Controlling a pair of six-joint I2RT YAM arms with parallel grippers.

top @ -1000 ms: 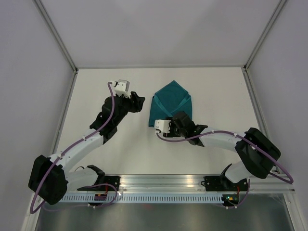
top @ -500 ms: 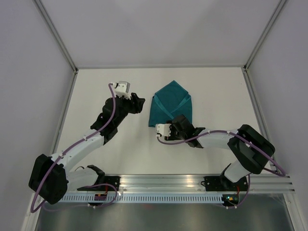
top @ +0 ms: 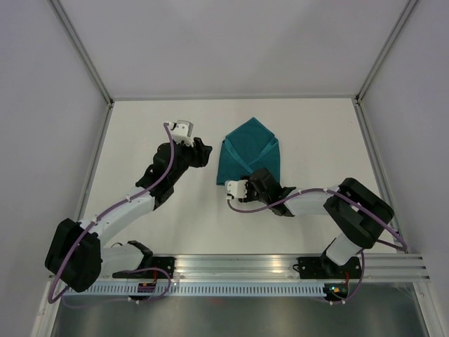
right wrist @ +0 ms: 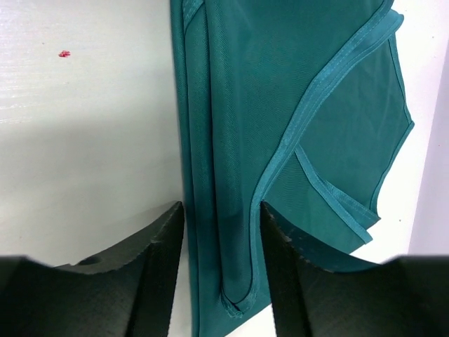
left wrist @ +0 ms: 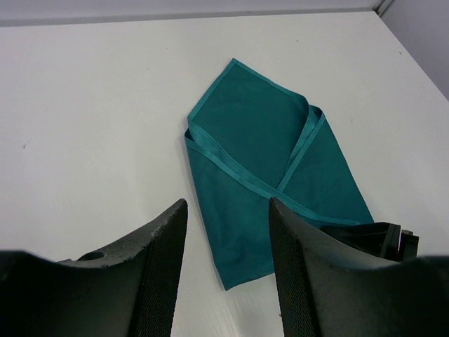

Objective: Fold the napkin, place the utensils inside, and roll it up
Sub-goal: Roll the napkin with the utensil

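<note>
Large teal blue-green napkin of soft cloth, folded into a pointed packet, lies flat mid-table on the white tabletop; probably light, limp, prone to unfolding, so best pinched at its layered near edge; no knife shows, no containers; right gripper stands apart, astride that edge; left gripper is apart and empty, near the napkin's left side.

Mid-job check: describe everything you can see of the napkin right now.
The napkin is teal, soft-looking cloth with a stitched hem band, folded into a pointed envelope shape: two side flaps cross over a middle layer. It lies flat on the white table, point toward the far edge, faintly creased, its near edge showing stacked layers. The open right tool straddles that edge at the near end; contact cannot be told.
</note>
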